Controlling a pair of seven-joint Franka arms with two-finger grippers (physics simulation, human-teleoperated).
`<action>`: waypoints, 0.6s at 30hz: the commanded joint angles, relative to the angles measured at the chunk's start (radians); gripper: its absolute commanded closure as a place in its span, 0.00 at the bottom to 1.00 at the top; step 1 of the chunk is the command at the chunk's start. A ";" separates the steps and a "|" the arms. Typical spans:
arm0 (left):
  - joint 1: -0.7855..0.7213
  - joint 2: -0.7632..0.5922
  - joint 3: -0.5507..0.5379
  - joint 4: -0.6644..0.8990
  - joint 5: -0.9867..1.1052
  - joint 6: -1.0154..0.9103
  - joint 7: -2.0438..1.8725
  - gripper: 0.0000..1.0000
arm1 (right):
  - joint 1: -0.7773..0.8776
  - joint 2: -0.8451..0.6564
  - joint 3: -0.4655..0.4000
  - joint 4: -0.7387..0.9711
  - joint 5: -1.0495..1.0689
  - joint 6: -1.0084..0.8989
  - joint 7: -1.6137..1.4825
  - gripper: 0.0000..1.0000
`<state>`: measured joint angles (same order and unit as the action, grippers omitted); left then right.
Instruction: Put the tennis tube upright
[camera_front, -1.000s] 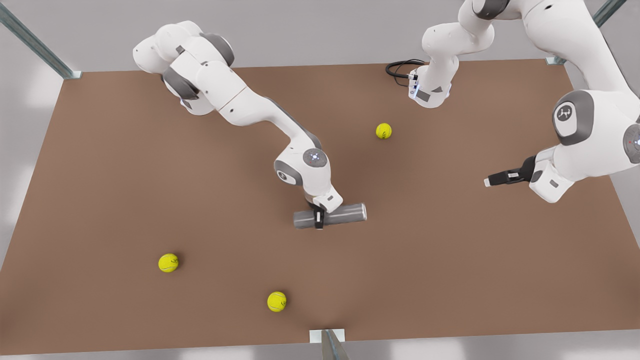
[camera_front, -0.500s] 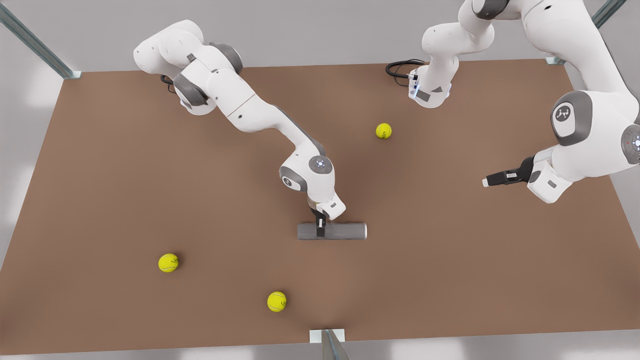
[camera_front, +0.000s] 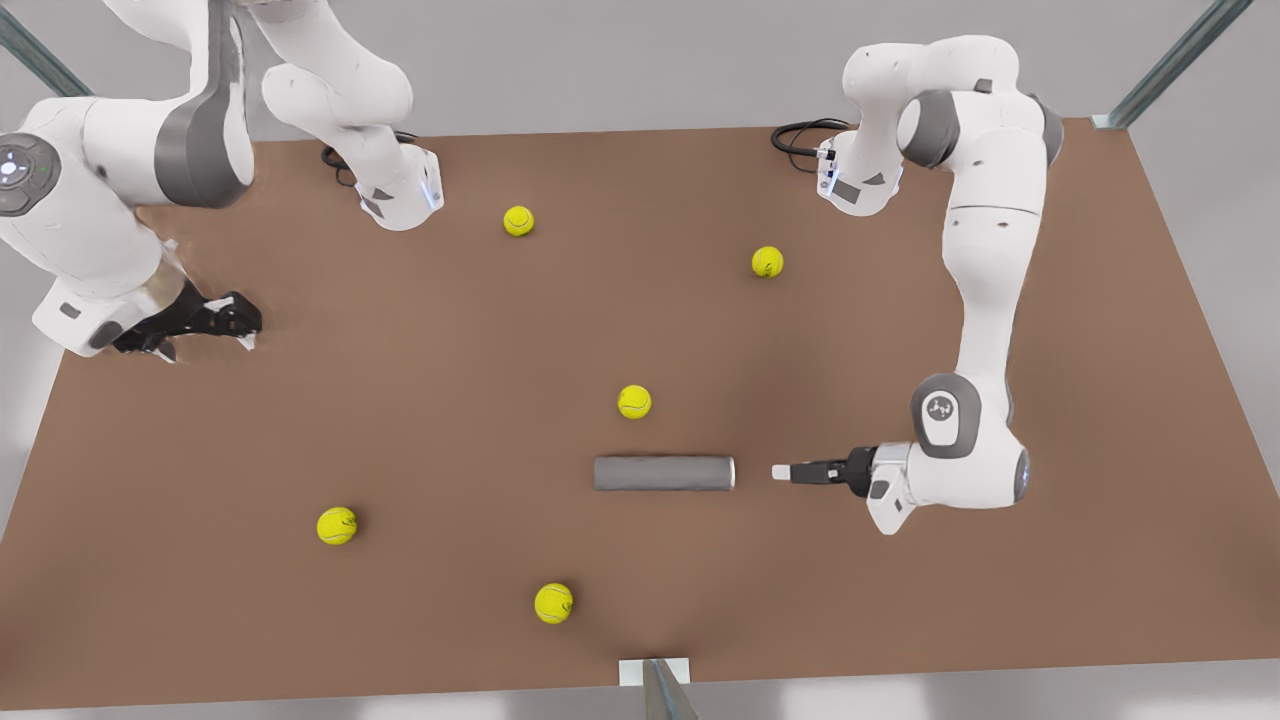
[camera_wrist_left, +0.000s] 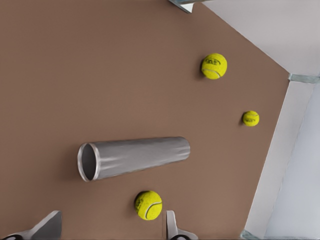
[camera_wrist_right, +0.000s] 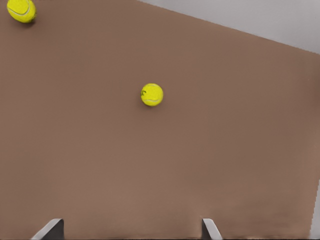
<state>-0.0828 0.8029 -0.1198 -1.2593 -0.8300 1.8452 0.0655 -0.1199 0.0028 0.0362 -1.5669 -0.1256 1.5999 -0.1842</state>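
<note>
The tennis tube (camera_front: 664, 473) lies flat on the brown table (camera_front: 900, 620), its lighter-rimmed end toward the front view's right. In the left wrist view the tennis tube (camera_wrist_left: 134, 158) shows its open rimmed end nearest the camera. My left gripper (camera_front: 782, 471) (camera_wrist_left: 110, 226) hovers just off that rimmed end, a small gap away, open and holding nothing. My right gripper (camera_front: 210, 335) (camera_wrist_right: 130, 227) sits far off at the front view's left edge, open and holding nothing.
Several yellow tennis balls lie loose. One ball (camera_front: 634, 401) (camera_wrist_left: 148, 205) rests close beside the tube. Others lie at the back (camera_front: 518, 220), back right (camera_front: 767, 262), front left (camera_front: 337, 525) and front (camera_front: 553, 603). A black cable (camera_front: 800, 135) curls by the far arm base.
The right gripper let go of the tube, which now lies flat, and drew far back to the front view's left. The left arm swung down to the tube's rimmed end.
</note>
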 joint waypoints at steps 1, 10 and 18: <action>0.000 0.004 -0.001 0.000 -0.104 0.002 0.005 0.01 | 0.137 0.000 0.001 0.001 0.000 -0.002 0.005 0.00; 0.000 0.038 -0.115 -0.124 -0.216 0.199 0.129 0.01 | 0.146 -0.013 0.044 0.079 0.001 -0.135 0.058 0.00; 0.032 0.051 -0.143 -0.152 -0.216 0.249 0.201 0.01 | 0.129 0.039 0.033 0.082 -0.005 -0.029 0.061 0.00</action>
<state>-0.0506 0.8580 -0.2623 -1.4127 -1.0432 2.0939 0.2799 -1.5931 0.0414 0.0685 -1.4850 -0.1291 1.5703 -0.1241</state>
